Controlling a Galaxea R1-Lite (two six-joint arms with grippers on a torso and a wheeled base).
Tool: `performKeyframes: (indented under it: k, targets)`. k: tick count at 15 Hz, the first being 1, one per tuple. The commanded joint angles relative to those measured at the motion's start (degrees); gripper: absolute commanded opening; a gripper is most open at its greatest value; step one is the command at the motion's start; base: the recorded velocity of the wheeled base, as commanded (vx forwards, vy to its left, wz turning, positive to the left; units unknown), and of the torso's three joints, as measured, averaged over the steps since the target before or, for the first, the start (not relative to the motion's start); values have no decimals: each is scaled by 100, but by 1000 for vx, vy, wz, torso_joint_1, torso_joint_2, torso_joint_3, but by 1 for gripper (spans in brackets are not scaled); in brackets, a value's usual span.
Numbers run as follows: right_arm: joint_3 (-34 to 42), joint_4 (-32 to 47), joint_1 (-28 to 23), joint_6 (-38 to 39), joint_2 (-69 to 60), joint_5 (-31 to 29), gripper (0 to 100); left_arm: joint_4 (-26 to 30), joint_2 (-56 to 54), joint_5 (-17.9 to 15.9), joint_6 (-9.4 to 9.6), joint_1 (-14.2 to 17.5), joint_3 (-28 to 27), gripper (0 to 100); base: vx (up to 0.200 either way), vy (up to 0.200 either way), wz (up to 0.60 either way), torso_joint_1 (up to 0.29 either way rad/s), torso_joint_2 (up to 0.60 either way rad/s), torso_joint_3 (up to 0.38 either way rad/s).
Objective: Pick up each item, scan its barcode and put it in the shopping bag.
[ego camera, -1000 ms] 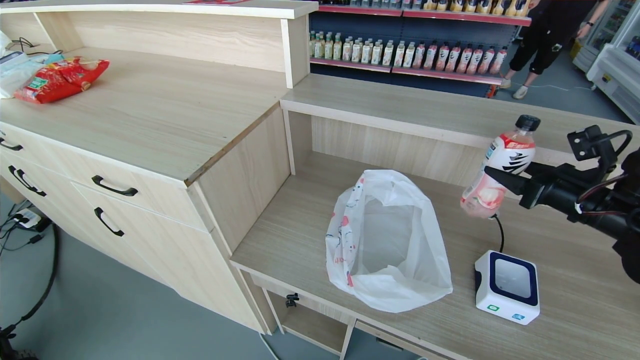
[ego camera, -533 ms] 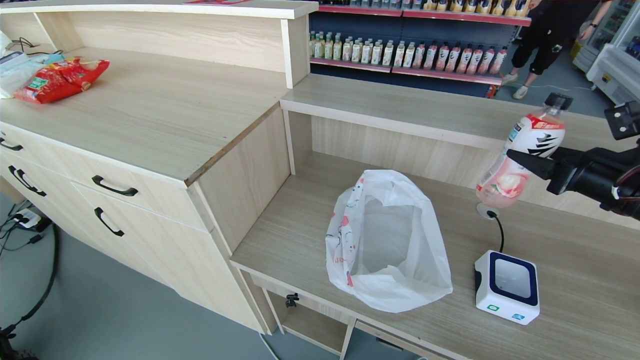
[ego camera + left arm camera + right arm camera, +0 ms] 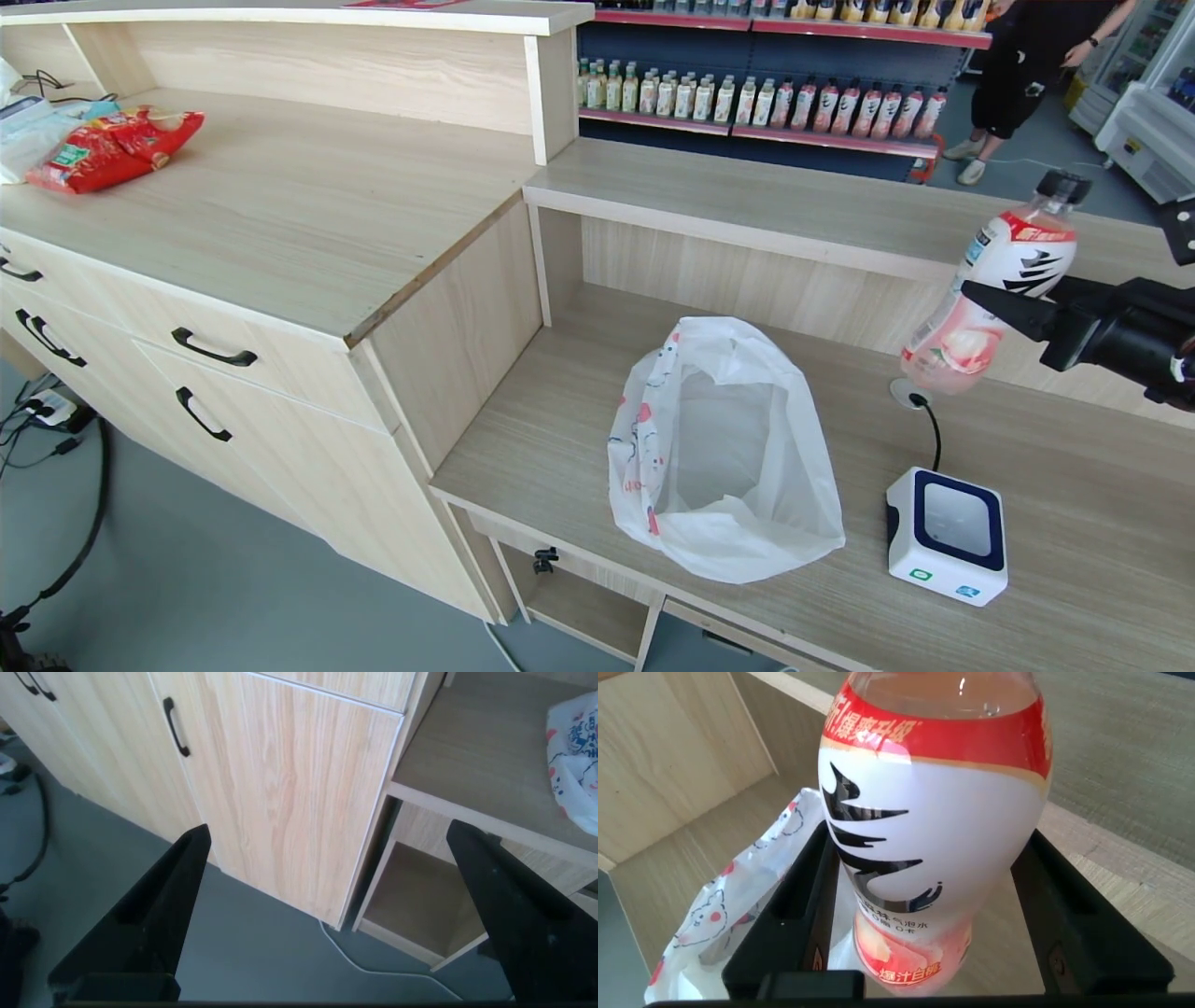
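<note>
A pink drink bottle (image 3: pixel 997 280) with a black cap and a white-and-red label hangs tilted above the lower counter, its base over the cable hole beyond the scanner (image 3: pixel 948 535). My right gripper (image 3: pixel 1013 306) is shut on its middle. The right wrist view has the bottle (image 3: pixel 934 831) between the two black fingers (image 3: pixel 799 915). The white shopping bag (image 3: pixel 719 448) stands open on the lower counter, left of the scanner, and is also in the right wrist view (image 3: pixel 738 924). My left gripper (image 3: pixel 336 915) hangs open over the floor beside the cabinet, nothing in it.
A red snack bag (image 3: pixel 112 147) lies at the far left of the upper counter (image 3: pixel 308 215) beside other packets. A raised ledge (image 3: pixel 766 201) runs behind the lower counter. The scanner's cable (image 3: pixel 932 431) drops into a hole. Drawers (image 3: pixel 215 355) face the floor.
My right gripper has carried the bottle up and to the right, away from the bag, and tilted it more. The bag, the scanner and the left gripper have stayed put.
</note>
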Motion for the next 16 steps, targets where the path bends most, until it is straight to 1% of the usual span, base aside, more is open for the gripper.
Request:
performKeyframes:
  k: [1,4,14,16]
  targets:
    - [31,7,-3,-110,-86,0,0,-1,-2,2,-2,2,1,100,0,0,0,0,0,0]
    - [-4,622,-20,-1006,-245,9,0,-1,-2,2,-2,2,1,100,0,0,0,0,0,0]
    - [40,701,-11,-1138,-333,18,0,-1,-2,2,-2,2,1,100,0,0,0,0,0,0]
    - [40,701,-3,-1138,-324,18,0,-1,-2,2,-2,2,1,100,0,0,600,5,5,2]
